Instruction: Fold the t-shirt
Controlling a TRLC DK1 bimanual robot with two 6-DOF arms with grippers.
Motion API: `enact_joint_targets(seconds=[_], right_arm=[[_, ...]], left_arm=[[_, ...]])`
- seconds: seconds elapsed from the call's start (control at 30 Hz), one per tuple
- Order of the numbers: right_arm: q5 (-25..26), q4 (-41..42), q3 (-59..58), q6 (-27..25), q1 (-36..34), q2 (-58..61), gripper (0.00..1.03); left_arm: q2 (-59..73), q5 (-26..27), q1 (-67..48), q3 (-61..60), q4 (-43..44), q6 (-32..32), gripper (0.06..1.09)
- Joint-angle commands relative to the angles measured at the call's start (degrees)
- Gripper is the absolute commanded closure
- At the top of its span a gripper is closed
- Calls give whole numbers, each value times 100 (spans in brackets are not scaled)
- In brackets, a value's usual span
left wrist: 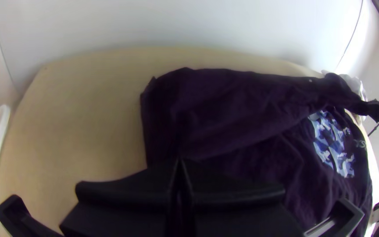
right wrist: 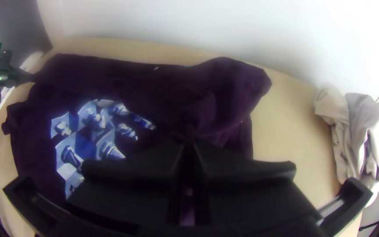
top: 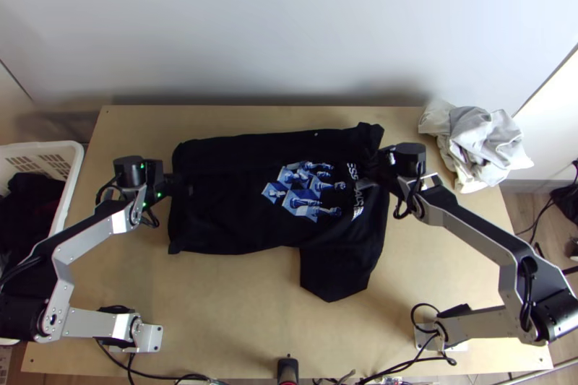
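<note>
Left hand (top: 173, 184): closed on creased black t-shirt (top: 231, 201). Right hand (top: 378, 174): closed on its bunched opposite end, beside 1 angular blue print (top: 305, 196).

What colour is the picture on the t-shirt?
The picture is light blue, dark blue and white, seen best in the right wrist view.

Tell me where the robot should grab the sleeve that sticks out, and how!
I'd pinch the sleeve at its outer end, coming from the near edge of the table. It lies flat and pokes out past the body of the black t-shirt on that side, with bare wood around its tip, so that's probably easiest.
</note>
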Motion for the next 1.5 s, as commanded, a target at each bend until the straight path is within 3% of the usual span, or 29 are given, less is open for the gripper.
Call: enact_joint_targets(seconds=[0.0,0.3,0.33,0.4,0.47,0.53,0.57,0.6,0.7,0.77,0.87,0.97,1.07,1.2,1.47], right_arm=[[-44,-107,-335,-61,64,-114,100],[-44,42,-590,-228,64,71,100],[-44,42,-608,-254,64,71,100],[-44,42,-608,-368,64,80,95],[-44,-11,-643,-360,64,53,61],[-44,-187,-581,-210,47,53,20],[-44,-301,-529,-157,55,53,6],[-44,-336,-476,-122,73,27,3],[-44,-362,-450,62,99,-281,3],[-44,-398,-458,238,73,-518,3],[-44,-986,-406,440,38,-896,4],[-53,-1443,-529,519,64,-1344,4],[-53,-1892,-661,924,-24,-1748,5],[-123,-2648,-766,968,12,-2153,5],[-255,-2806,-1179,1697,-164,-2952,5]], left_arm=[[-244,87,-1,-252,-265,79,105],[-270,140,-28,-120,-1206,193,102],[-296,140,-1,-120,-1223,184,93],[-384,140,25,-120,-1337,175,60],[-455,158,69,-146,-1434,158,23],[-534,210,95,-146,-1540,184,12],[-560,237,131,-146,-1540,175,12],[-604,289,157,-155,-1548,175,11],[-876,404,271,-164,-1654,158,11],[-1158,755,403,-208,-1742,123,11],[-1544,1230,509,-120,-2506,175,11],[-1861,1265,473,-226,-3060,333,11],[-2098,1265,456,-357,-3420,527,11],[-2415,1283,491,-489,-3913,834,11],[-2669,1388,869,-674,-3983,914,11]])
